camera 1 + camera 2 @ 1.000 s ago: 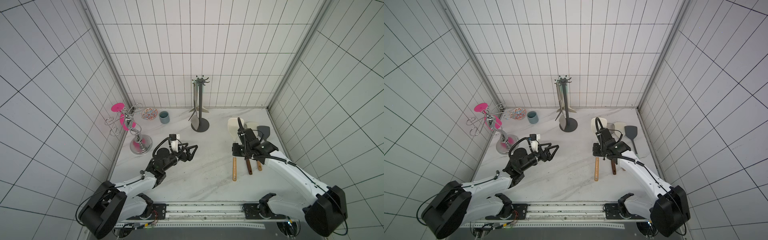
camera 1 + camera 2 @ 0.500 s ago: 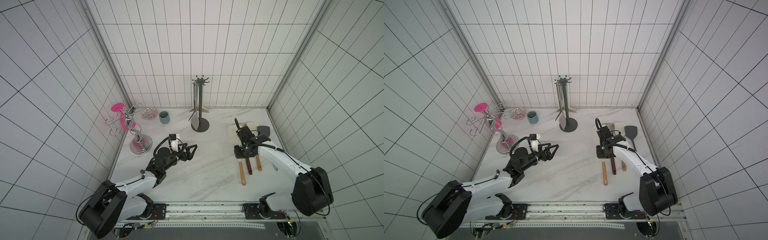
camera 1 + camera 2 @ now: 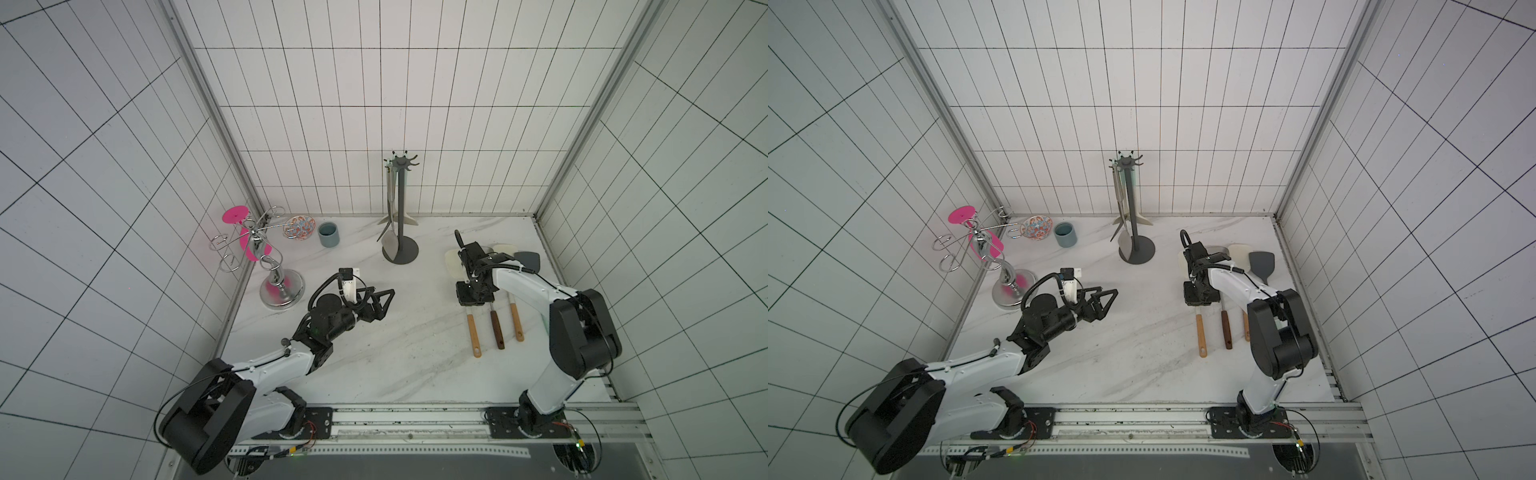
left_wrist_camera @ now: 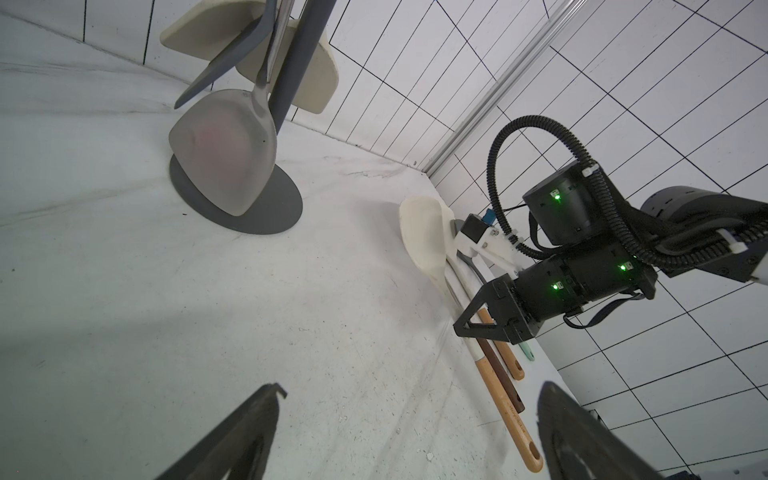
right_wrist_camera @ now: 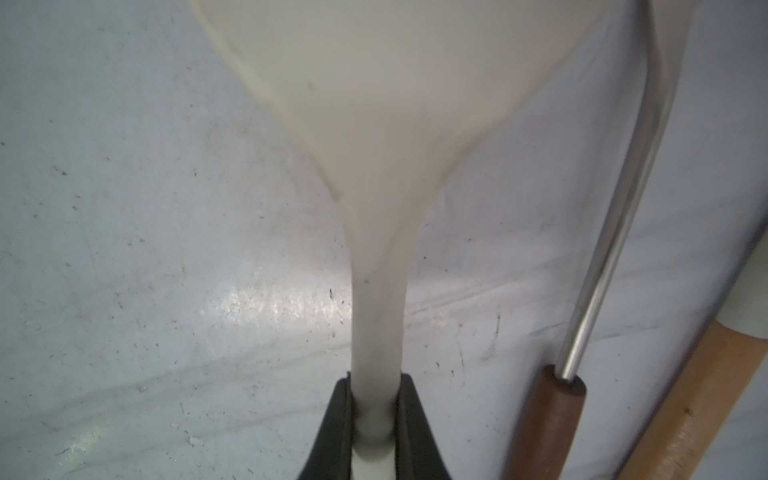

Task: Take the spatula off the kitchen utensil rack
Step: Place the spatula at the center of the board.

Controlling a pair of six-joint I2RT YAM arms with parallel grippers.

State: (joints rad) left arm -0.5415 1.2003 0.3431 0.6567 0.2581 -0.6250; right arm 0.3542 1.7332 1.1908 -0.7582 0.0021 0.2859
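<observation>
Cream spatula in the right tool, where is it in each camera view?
In both top views: cream spatula right of the rack, partly hidden under the right arm.
Left wrist: beneath the right arm, head toward the rack.
Right wrist: fills the view, neck clamped in the right tool.
Shared landmark: dark brown handle alongside it.

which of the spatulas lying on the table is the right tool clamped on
The cream-headed spatula nearest the rack; the right tool pinches its neck, while the dark-handled metal one lies free beside it.

Right tool (image 3: 471,301) over cream spatula (image 3: 452,262) on table (image 3: 415,353).
</observation>
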